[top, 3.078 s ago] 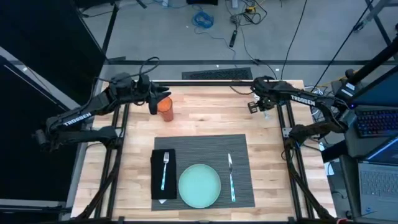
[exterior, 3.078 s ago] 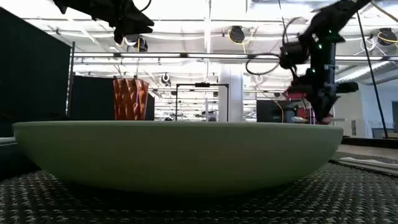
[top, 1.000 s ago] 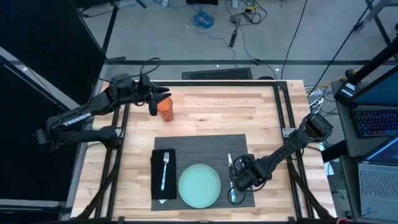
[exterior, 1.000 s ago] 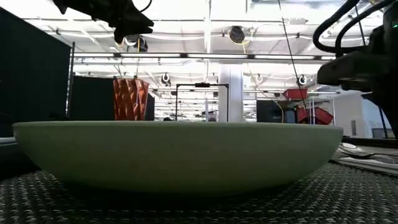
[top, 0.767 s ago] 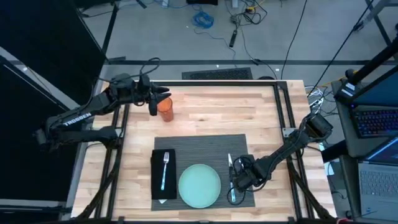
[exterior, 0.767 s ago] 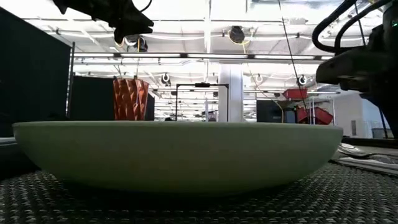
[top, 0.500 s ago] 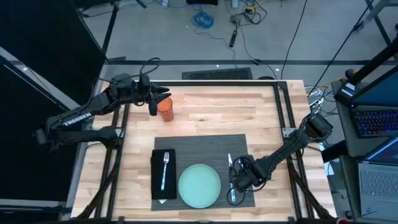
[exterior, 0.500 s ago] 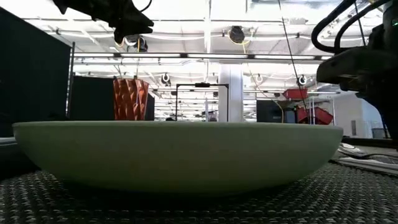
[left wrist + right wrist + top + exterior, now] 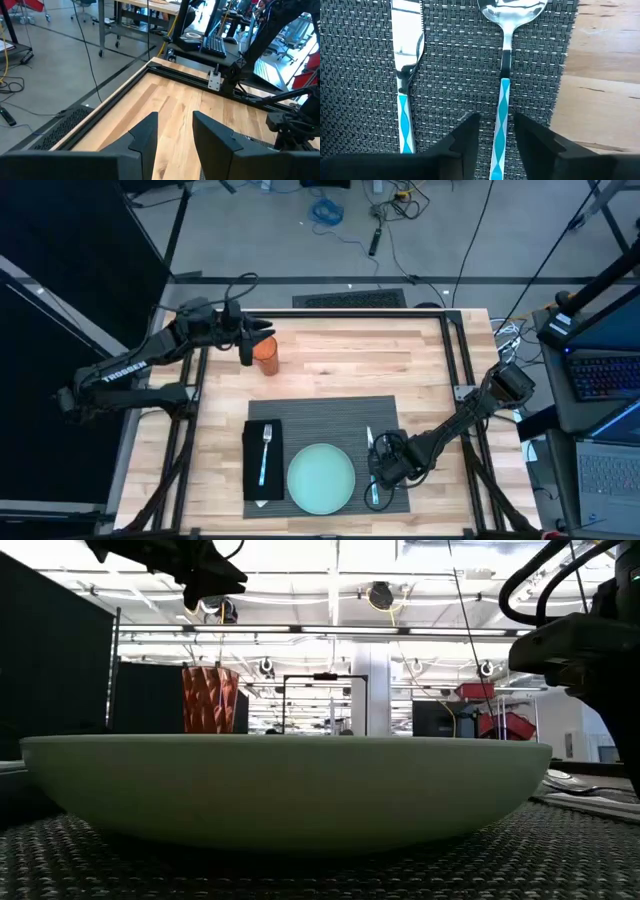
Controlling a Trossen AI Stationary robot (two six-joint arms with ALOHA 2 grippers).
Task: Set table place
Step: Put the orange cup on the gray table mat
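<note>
A dark grey placemat (image 9: 330,412) lies on the wooden table (image 9: 350,365), bearing a pale teal plate (image 9: 320,478), a black napkin (image 9: 252,470) with a fork (image 9: 265,452), a knife (image 9: 407,75) and a spoon (image 9: 503,65). My right gripper (image 9: 378,476) hovers low over the mat's right part, open. In the right wrist view its fingers (image 9: 467,142) stand on either side of the spoon's blue handle (image 9: 500,115), which lies flat on the mat. My left gripper (image 9: 246,350) waits open at the far left, beside an orange cup (image 9: 266,356).
The black frame rails (image 9: 460,370) run along the table's sides and far edge. Bare wood lies between the cup and the mat and right of the mat (image 9: 605,75). In the low view the plate (image 9: 290,790) fills the foreground.
About nine seconds ago my right gripper was at the table's far right corner; it has since come down to the mat's right part, where the spoon now lies beside the knife. Over the last second both arms have kept still.
</note>
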